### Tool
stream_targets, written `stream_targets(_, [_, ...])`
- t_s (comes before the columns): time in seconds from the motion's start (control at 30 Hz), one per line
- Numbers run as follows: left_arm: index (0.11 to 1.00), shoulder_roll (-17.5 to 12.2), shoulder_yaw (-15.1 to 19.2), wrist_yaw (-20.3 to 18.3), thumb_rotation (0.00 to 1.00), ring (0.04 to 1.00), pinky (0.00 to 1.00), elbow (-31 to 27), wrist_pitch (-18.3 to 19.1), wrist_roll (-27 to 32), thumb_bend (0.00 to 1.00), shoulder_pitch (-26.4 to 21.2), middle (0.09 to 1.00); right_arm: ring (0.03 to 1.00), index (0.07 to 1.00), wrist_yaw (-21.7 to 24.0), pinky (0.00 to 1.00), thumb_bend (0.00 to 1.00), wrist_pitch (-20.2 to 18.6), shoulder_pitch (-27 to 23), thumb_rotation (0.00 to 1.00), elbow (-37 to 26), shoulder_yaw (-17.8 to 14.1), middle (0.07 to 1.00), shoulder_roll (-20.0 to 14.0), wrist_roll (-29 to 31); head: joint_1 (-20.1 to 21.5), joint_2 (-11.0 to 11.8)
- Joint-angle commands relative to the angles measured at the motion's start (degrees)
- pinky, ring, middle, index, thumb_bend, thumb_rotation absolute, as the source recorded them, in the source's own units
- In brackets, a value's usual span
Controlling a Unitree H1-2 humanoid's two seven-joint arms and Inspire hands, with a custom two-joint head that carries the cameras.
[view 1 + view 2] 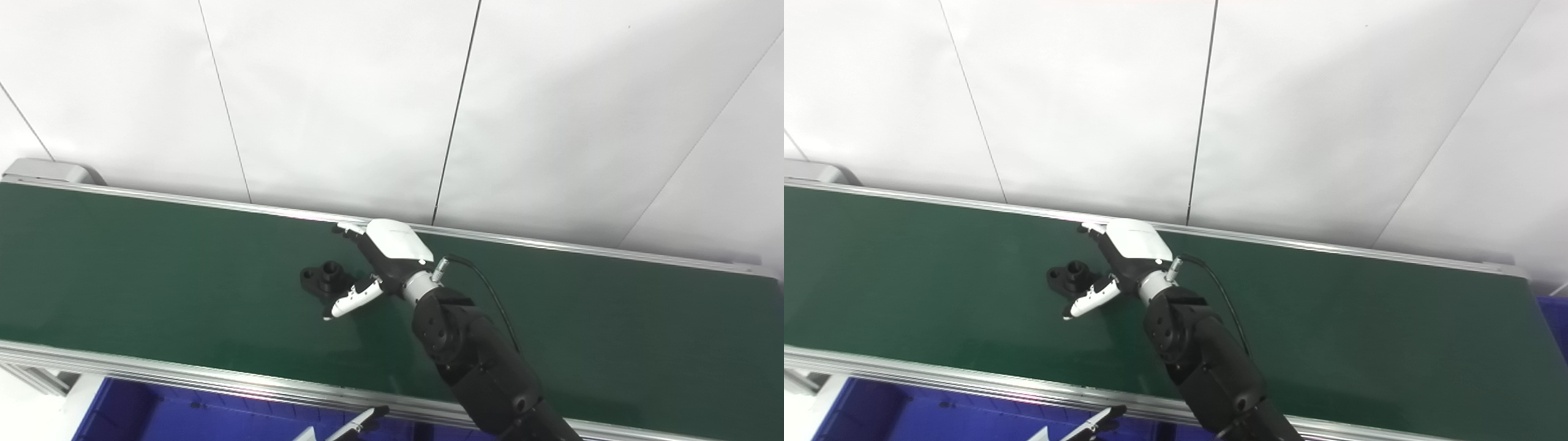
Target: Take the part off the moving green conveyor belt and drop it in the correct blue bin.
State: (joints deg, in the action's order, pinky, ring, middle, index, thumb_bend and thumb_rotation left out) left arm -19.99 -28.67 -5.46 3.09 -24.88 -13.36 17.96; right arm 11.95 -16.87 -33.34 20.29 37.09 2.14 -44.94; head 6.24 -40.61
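Part [324, 277]: black flanged piece on belt [153, 269]; right robot hand [380, 260] spread beside.

Part [324, 279]: small, black, matte; flat flanged base with a short upright round boss on top, hollow at the centre. Lies flat on the green conveyor belt [153, 275], roughly mid-width, a little left of the belt's middle. Fine detail of the flange too small to tell.

Belt: dark green, smooth, edged by silver rails, running across the view at a slight slant.

Blue bin [159, 416]: deep blue, below the belt's near rail at lower left, only partly in view.
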Motion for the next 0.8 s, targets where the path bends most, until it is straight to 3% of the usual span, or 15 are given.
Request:
stream_targets(0.0, [0.976, 0.1, 0.7, -0.3, 0.58, 0.944, 0.85, -1.8, -2.0, -0.6, 0.93, 0.6, 0.992, 0.831, 0.882, -2.0, 0.76, 0.89, 2.5, -2.4, 0.32, 0.0, 0.4, 0.864, 1.4, -0.8, -0.3, -0.2])
stream_targets(0.37, [0.980, 1.2, 1.9, -1.8, 0.58, 0.945, 0.84, -3.1, -1.8, -1.2, 0.93, 1.6, 0.997, 0.749, 0.820, -4.0, 0.61, 0.86, 4.0, -2.4, 0.18, 3.7, 2.3, 0.808, -0.3, -2.7, -0.9, -1.3])
stream_targets(0.57, [0.989, 2.3, 2.4, -2.0, 0.59, 0.961, 0.87, -3.8, -1.8, -2.0, 0.91, 2.4, 1.000, 0.682, 0.804, -1.1, 0.55, 0.78, 2.8, -2.6, 0.13, 2.7, 3.2, 0.751, -2.9, -4.2, -1.1, -2.1])
stream_targets(0.63, [0.995, 2.6, 2.5, -2.3, 0.60, 0.970, 0.88, -4.2, -1.6, -2.2, 0.91, 2.7, 1.000, 0.611, 0.796, -0.1, 0.50, 0.74, 2.4, -2.5, 0.07, 2.2, 3.4, 0.704, -3.5, -4.6, -1.1, -2.4])
stream_targets(0.67, [0.998, 2.8, 2.6, -2.4, 0.60, 0.974, 0.89, -4.4, -1.6, -2.5, 0.90, 2.8, 1.000, 0.521, 0.782, -0.1, 0.42, 0.66, 2.0, -2.3, 0.03, 2.0, 3.5, 0.612, -3.8, -5.1, -1.1, -2.4])
stream_targets(0.77, [1.000, 3.3, 2.9, -2.8, 0.60, 0.983, 0.90, -5.0, -1.2, -3.0, 0.89, 3.3, 1.000, 0.406, 0.757, -0.5, 0.33, 0.58, 2.0, -1.6, 0.00, 0.9, 3.6, 0.512, -5.1, -6.6, -1.1, -2.6])
